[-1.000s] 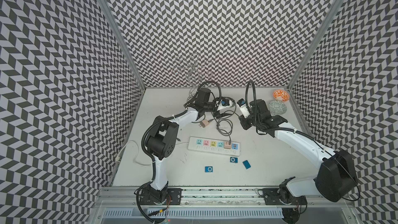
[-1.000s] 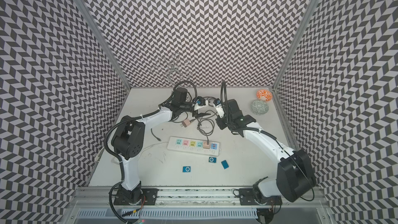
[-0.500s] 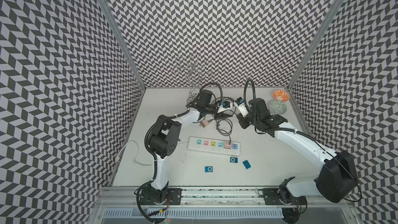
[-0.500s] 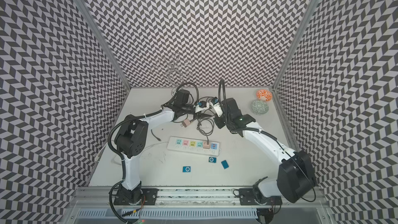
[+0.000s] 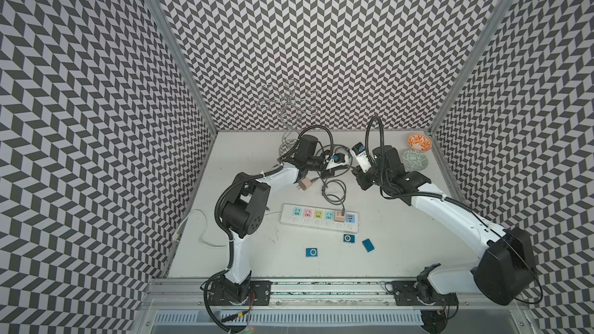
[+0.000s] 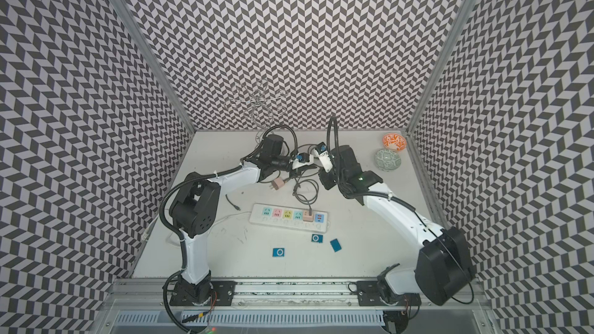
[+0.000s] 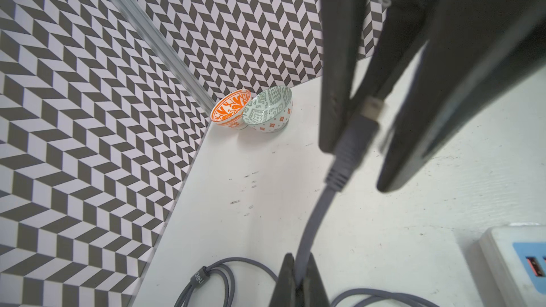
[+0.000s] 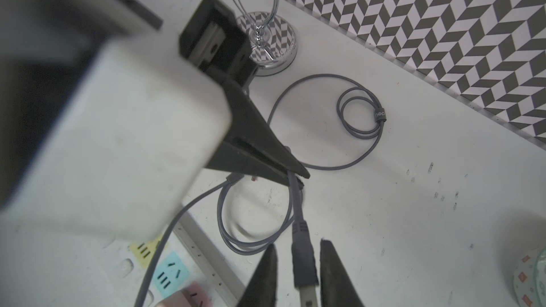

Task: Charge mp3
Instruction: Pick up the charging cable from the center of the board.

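Observation:
Three small blue mp3 players (image 5: 312,252) (image 5: 348,238) (image 5: 368,245) lie flat in front of the white power strip (image 5: 319,218). A grey charging cable (image 8: 363,113) runs from a pink adapter (image 5: 339,216) on the strip toward the back of the table. My left gripper (image 7: 298,276) is shut on the cable just behind its plug (image 7: 359,131). My right gripper (image 8: 298,264) is open. The plug (image 8: 304,261) hangs between its fingers (image 7: 336,84) with a gap on each side. Both grippers meet above the table, far from the players.
A loose pink adapter (image 5: 304,184) lies beside the left forearm. A chrome wire stand (image 5: 286,147) rises at the back. An orange bowl (image 5: 418,142) and a green bowl (image 5: 414,159) sit in the back right corner. The strip's white cord (image 5: 199,229) loops left.
My left gripper has shut on the cable behind the plug. My right gripper, shut a second ago, has opened off the plug.

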### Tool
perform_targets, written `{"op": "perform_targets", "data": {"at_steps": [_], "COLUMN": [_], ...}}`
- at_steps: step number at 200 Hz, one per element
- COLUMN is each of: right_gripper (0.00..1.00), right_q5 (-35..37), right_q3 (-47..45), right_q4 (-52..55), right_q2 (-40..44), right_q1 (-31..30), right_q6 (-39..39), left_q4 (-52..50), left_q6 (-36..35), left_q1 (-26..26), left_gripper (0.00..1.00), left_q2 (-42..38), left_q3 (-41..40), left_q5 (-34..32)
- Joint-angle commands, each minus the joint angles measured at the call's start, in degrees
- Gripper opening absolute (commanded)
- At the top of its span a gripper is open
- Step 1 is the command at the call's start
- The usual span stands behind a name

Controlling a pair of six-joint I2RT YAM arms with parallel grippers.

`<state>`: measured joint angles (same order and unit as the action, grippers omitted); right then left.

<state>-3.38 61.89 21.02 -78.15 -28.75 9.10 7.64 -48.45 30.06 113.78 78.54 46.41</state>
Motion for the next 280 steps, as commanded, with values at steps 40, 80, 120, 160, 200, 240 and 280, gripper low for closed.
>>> {"op": "perform_targets", "data": {"at_steps": [40, 80, 120, 160, 200, 240, 280], "right_gripper": [0.45, 0.45, 0.44, 0.44, 0.41, 0.4, 0.4], "right_q5": [-15.48, -18.37, -20.38, -20.25, -18.02, -17.63, -22.14], "right_q3": [-3.36, -6.83, -9.25, -9.8, -16.04, -23.14, -19.19], "right_q4": [-3.69, -4.85, -9.41, -13.58, -21.18, -31.55, -29.24], "right_q2": [5.47, 8.48, 10.58, 10.78, 14.4, 17.98, 14.5], "right_q1": [5.46, 5.64, 5.68, 5.64, 5.64, 5.64, 5.66], "right_q6": [-0.42, 6.21, 7.68, 8.02, 14.33, 18.02, 15.05], "left_q4": [20.32, 20.26, 21.72, 23.47, 19.92, 18.43, 20.14], "left_q6": [-7.0, -13.31, -16.88, -17.86, -17.26, -17.03, -17.23], "left_q1": [0.28, 0.77, 1.91, 3.5, 4.13, 4.47, 5.52], "left_gripper": [0.0, 0.0, 0.0, 0.0, 0.0, 0.0, 0.0], "left_q2": [-10.77, -13.7, -15.32, -16.46, -17.41, -18.08, -18.58], "left_q3": [-13.15, -14.65, -16.52, -18.44, -17.74, -17.91, -18.93], "left_q5": [-14.21, -18.89, -22.52, -25.38, -25.6, -25.97, -27.51]}}
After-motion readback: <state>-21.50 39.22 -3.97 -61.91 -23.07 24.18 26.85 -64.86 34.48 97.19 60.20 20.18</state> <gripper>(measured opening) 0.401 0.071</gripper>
